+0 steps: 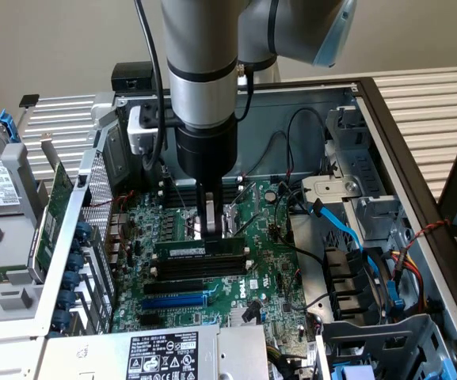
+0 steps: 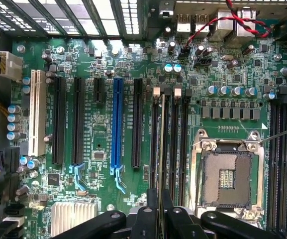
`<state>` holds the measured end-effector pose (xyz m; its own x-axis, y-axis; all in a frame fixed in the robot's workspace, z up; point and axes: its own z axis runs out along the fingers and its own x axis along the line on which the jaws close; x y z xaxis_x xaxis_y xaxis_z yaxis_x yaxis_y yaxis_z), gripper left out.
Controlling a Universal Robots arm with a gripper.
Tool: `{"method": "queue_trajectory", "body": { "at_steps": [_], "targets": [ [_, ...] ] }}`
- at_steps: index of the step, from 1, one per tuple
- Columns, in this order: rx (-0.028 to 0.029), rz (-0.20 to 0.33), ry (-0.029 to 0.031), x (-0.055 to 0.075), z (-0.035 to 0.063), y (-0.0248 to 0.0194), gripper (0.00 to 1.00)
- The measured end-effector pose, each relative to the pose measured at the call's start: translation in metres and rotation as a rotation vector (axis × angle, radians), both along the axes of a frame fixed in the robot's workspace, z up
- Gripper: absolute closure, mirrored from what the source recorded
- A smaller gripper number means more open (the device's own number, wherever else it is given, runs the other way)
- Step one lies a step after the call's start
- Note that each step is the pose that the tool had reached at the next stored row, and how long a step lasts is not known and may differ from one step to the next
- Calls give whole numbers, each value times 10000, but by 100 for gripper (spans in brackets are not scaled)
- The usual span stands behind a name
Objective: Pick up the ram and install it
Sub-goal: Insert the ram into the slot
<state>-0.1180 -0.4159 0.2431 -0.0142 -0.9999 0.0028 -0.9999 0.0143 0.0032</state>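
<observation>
Reaches down into the open grey metal computer case (image 1: 418, 142) with the thick grey cylindrical robot arm (image 1: 202, 71), entering from 12 o'clock in the exterior view. Holds the slim black two-fingered claw (image 1: 211, 231) clenched on the ram (image 1: 200, 248), a long, thin green circuit-board stick with black chips and a small white label, pinching its upper edge near mid-length. Stands the stick on edge over the large green motherboard (image 1: 268, 261), directly at 6 o'clock of the claw, lengthwise from 9 to 3 o'clock, parallel to the long black memory slots (image 1: 184, 283) just at its 6 o'clock side. Cannot tell whether fully seated in a slot or only resting on one. Shows, further toward 6 o'clock, a long blue expansion slot (image 1: 173, 301); at 9 o'clock of the ram, an upright green expansion card (image 1: 54, 214) by the case's side; at 3 o'clock, flat blue cables (image 1: 343, 226). From the wrist view, sees the ram (image 2: 161, 139) edge-on as a thin line running out from between the two dark fingertips (image 2: 152, 204), flanked by black slots and near the square silver processor socket (image 2: 228, 174).
</observation>
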Motion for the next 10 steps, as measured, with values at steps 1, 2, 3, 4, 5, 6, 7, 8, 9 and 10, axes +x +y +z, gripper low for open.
{"method": "queue_trajectory", "body": {
  "at_steps": [1,2,3,4,5,6,7,8,9,10],
  "targets": [
    [2,1,-2,-1,-2,-3,86],
    [3,1,-6,-1,-4,-3,86],
    [2,1,-9,-1,-6,-4,86],
    [5,1,-15,-1,-11,-4,86],
    [5,2,-22,0,-19,-4,86],
    [5,2,-29,-1,-26,-4,86],
    [5,2,-35,-3,-34,-4,86],
    [4,1,-42,-4,-40,-4,86],
    [4,2,-47,-4,-47,-4,86],
    [4,2,-50,-6,-53,-4,86]
  ]
}}
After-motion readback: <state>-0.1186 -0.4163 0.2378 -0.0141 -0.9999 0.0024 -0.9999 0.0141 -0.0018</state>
